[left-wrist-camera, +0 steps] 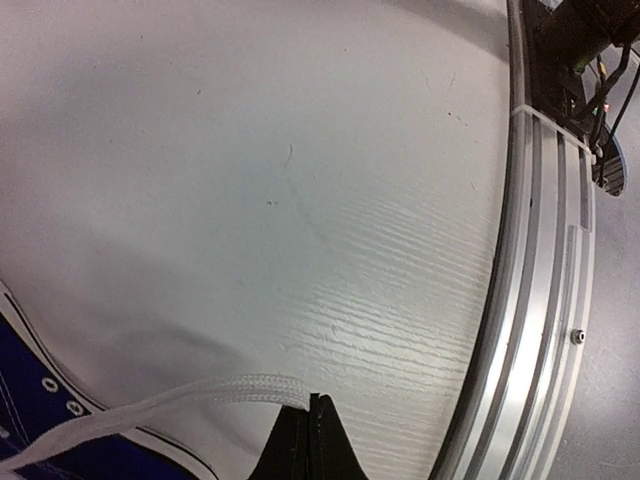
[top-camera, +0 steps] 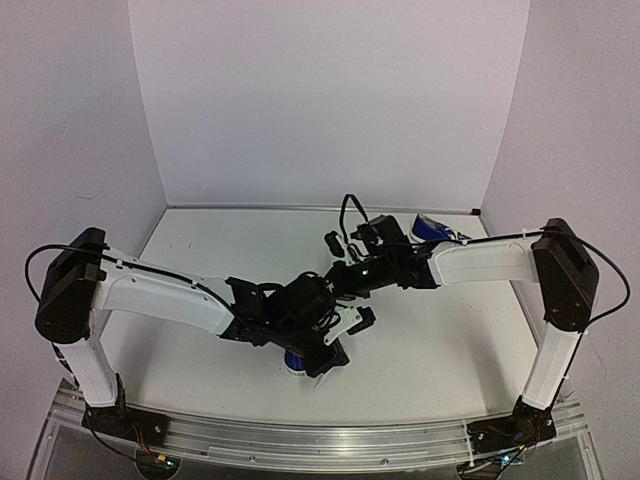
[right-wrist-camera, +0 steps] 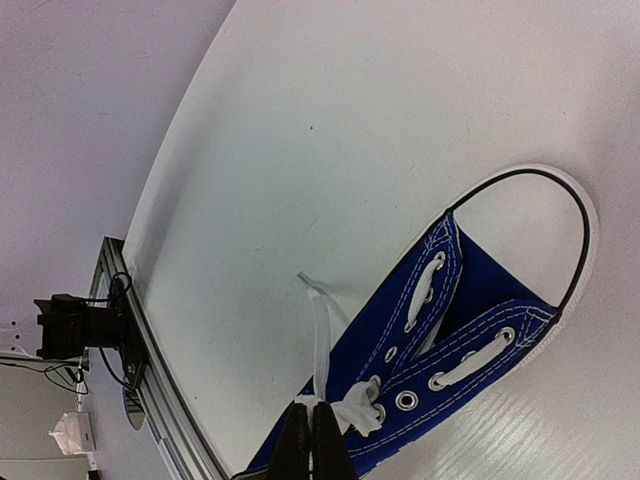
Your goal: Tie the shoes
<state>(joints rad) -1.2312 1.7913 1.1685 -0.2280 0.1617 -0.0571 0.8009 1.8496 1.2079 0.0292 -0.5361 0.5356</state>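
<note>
Looking down from above, the near shoe [top-camera: 294,362] sits just beyond the rail [top-camera: 320,440], under both wrists, with the far shoe [top-camera: 432,228] well back from that rail. At the left wrist, the left gripper [left-wrist-camera: 312,425] is pressed together on a flat woven lace [left-wrist-camera: 200,393]. The lace looks limp and light, and would probably slip unless pinched near its end. At the right wrist, the right gripper [right-wrist-camera: 312,430] pinches the lace beside the eyelets [right-wrist-camera: 405,400]. The shoe is soft royal-blue canvas, with its white rubber toe pointing away from the rail.

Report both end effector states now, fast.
Left end effector: closed, pinching a white lace.
Right end effector: closed, pinching a white lace of the blue sneaker.
</note>
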